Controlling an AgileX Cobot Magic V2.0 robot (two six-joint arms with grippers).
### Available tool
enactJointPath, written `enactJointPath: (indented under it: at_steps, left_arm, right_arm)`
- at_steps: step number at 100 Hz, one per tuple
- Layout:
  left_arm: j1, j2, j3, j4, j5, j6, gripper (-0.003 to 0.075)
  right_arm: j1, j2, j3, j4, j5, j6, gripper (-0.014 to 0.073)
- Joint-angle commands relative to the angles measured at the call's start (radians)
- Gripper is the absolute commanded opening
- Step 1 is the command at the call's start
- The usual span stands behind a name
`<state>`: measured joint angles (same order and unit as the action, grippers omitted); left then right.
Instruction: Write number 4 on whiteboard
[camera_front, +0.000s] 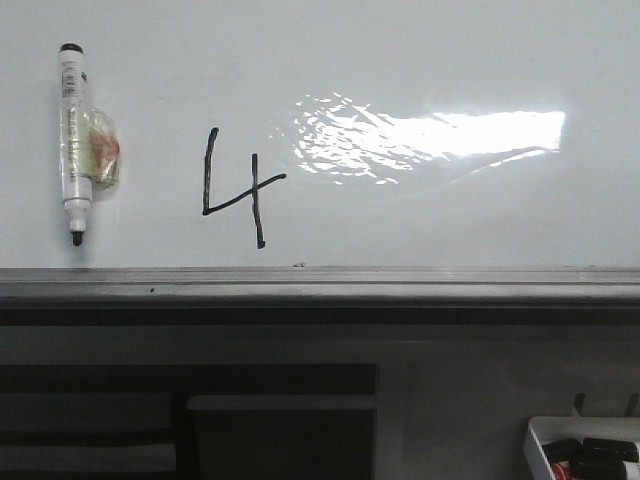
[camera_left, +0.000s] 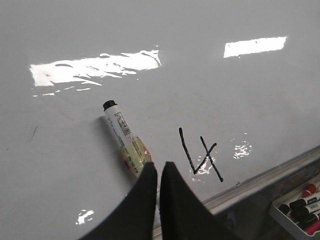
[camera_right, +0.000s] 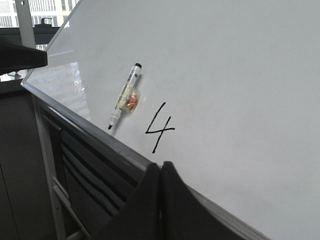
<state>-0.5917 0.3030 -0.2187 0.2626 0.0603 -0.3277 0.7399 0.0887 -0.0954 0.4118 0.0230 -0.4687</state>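
The whiteboard fills the upper front view, with a grey metal ledge along its lower edge. A black open-top number 4 is drawn left of the glare patch. It also shows in the left wrist view and the right wrist view. A white marker with a black tip clings upright to the board, left of the 4. My left gripper is shut and empty, off the board, and its fingers hide the marker's tip. My right gripper is shut and empty near the ledge. Neither gripper shows in the front view.
A white tray with several markers sits below the ledge at the lower right, also in the left wrist view. Dark cabinet panels stand under the ledge.
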Motion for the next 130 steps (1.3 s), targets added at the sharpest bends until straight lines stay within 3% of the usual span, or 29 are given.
enactJointPath:
  at_steps: [1,62,80,106,120,130]
  left_arm:
    - [-0.009,0.004,-0.027,0.001,-0.08,0.001,-0.002]
    - [-0.009,0.006,-0.017,-0.005,-0.081,0.001,-0.002]
    - [0.024,-0.014,-0.016,-0.037,0.028,0.031,-0.002]
    - [0.271,-0.11,0.006,-0.151,0.033,0.238,-0.002]
    - [0.442,-0.189,0.083,-0.164,-0.007,0.246,-0.002]
    - [0.549,-0.261,0.147,-0.263,-0.037,0.246,-0.002]
  right_arm:
    - [-0.005,0.01,-0.027,-0.01,-0.11,-0.011,-0.0061]
    - [-0.005,0.01,-0.027,-0.01,-0.108,-0.011,-0.0061]
    - [-0.005,0.01,-0.027,-0.01,-0.108,-0.011,-0.0061]
    - [-0.005,0.01,-0.027,-0.01,-0.108,-0.011,-0.0061]
    - [-0.005,0.01,-0.027,-0.01,-0.108,-0.011,-0.0061]
    - [-0.005,0.01,-0.027,-0.01,-0.108,-0.011,-0.0061]
